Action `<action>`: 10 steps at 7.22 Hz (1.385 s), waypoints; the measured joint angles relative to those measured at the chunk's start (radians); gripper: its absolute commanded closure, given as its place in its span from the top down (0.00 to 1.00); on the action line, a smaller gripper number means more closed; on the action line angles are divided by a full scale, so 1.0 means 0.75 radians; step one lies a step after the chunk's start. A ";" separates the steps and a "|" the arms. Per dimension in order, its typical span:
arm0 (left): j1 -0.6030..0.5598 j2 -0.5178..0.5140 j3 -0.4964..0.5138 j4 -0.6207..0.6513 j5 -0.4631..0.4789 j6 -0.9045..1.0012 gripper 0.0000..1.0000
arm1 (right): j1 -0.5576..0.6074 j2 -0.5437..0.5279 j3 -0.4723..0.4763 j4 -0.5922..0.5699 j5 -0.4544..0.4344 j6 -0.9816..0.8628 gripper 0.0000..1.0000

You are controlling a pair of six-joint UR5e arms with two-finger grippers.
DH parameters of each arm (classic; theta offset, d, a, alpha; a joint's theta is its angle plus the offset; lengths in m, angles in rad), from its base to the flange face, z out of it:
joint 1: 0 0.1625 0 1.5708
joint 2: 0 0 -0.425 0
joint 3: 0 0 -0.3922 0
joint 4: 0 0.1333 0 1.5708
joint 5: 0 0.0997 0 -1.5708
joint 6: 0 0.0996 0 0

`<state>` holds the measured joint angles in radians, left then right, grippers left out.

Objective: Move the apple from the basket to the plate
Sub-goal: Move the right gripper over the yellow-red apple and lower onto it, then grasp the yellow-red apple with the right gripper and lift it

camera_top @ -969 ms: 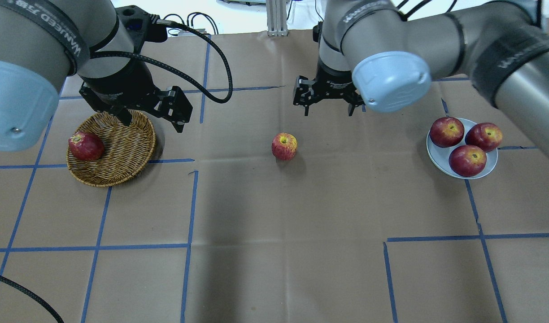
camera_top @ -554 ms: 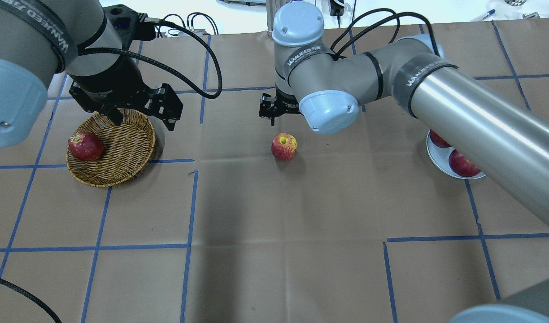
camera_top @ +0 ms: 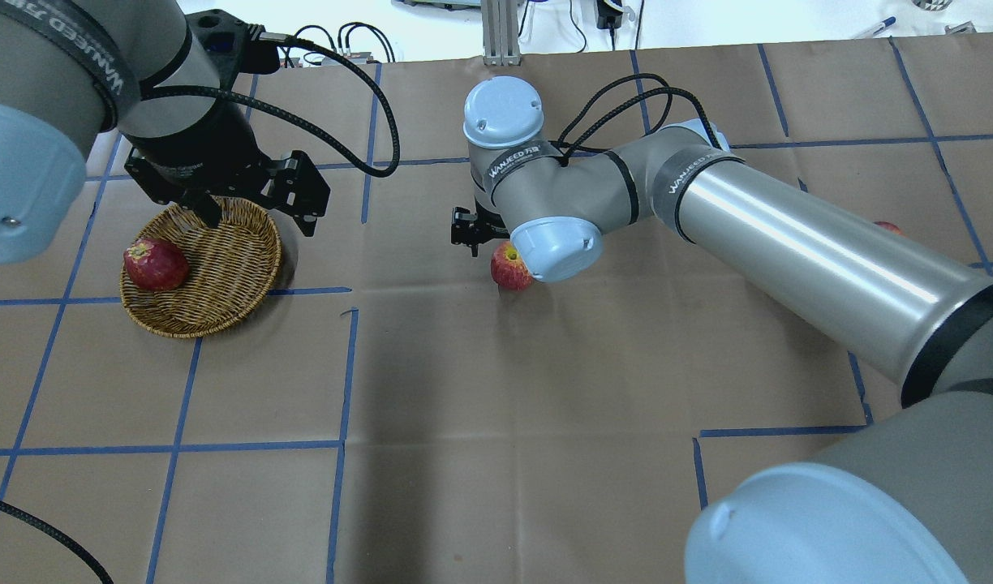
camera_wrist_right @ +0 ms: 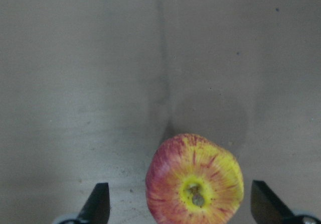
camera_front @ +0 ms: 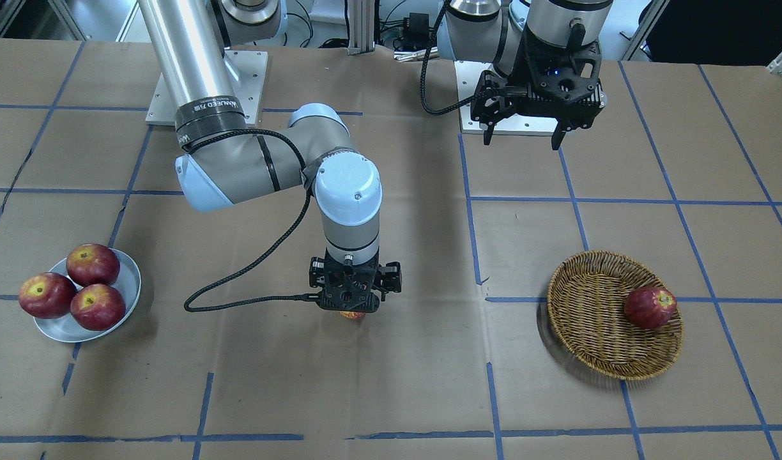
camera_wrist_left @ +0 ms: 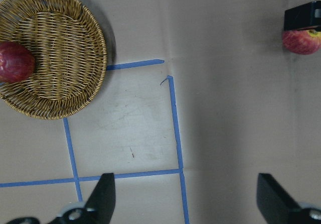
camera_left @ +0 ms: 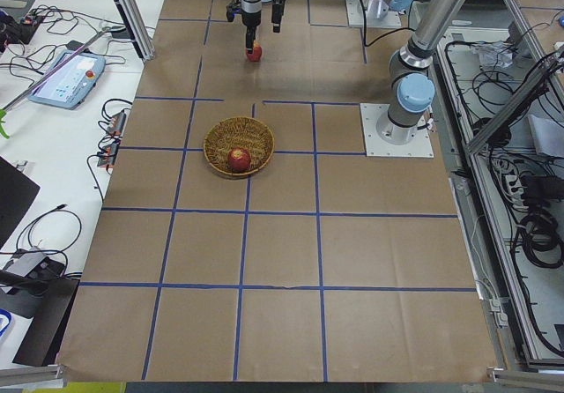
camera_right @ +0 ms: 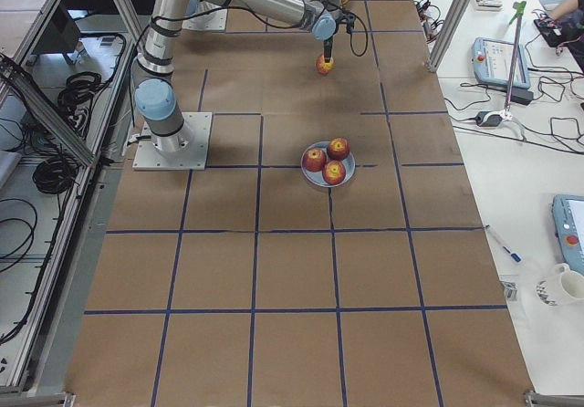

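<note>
The pale yellow-red apple (camera_top: 506, 268) sits on the brown paper at the table's middle, outside the basket. It also shows in the right wrist view (camera_wrist_right: 194, 181) and the front view (camera_front: 352, 314). My right gripper (camera_front: 352, 300) hangs low over it, open, with one finger (camera_wrist_right: 99, 204) on each side and not touching. The wicker basket (camera_top: 237, 251) stands at the left and holds one dark red apple (camera_top: 156, 264). My left gripper (camera_top: 257, 215) is open and empty high over bare paper beside the basket. The plate (camera_front: 130, 281) is at the far right.
Three dark red apples (camera_front: 71, 287) fill the plate. In the overhead view my right arm (camera_top: 788, 243) stretches across the table's right half and hides most of the plate. Blue tape lines cross the paper.
My right arm has swung left and come down over the pale apple, with its fingers now astride it. The left gripper shifted slightly left, then stayed still.
</note>
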<state>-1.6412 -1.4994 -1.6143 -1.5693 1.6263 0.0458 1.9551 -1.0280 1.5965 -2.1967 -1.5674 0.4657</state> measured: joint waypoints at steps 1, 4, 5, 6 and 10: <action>0.000 -0.001 -0.001 -0.001 0.002 0.002 0.99 | -0.001 0.005 0.036 -0.029 0.000 -0.009 1.00; -0.001 0.002 -0.001 -0.004 0.004 0.005 0.99 | -0.002 0.011 0.083 -0.079 -0.001 -0.017 0.65; -0.001 0.003 -0.001 -0.004 0.005 0.005 0.99 | -0.006 0.014 0.079 -0.081 0.000 -0.017 0.59; -0.001 0.004 -0.001 -0.004 0.006 0.006 0.99 | -0.011 0.014 0.071 -0.083 0.001 -0.018 0.57; 0.000 0.007 -0.001 -0.005 0.008 0.006 0.99 | -0.060 -0.120 0.006 0.043 -0.003 -0.047 0.57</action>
<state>-1.6413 -1.4944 -1.6153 -1.5727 1.6321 0.0506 1.9100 -1.1180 1.6010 -2.1648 -1.5700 0.4306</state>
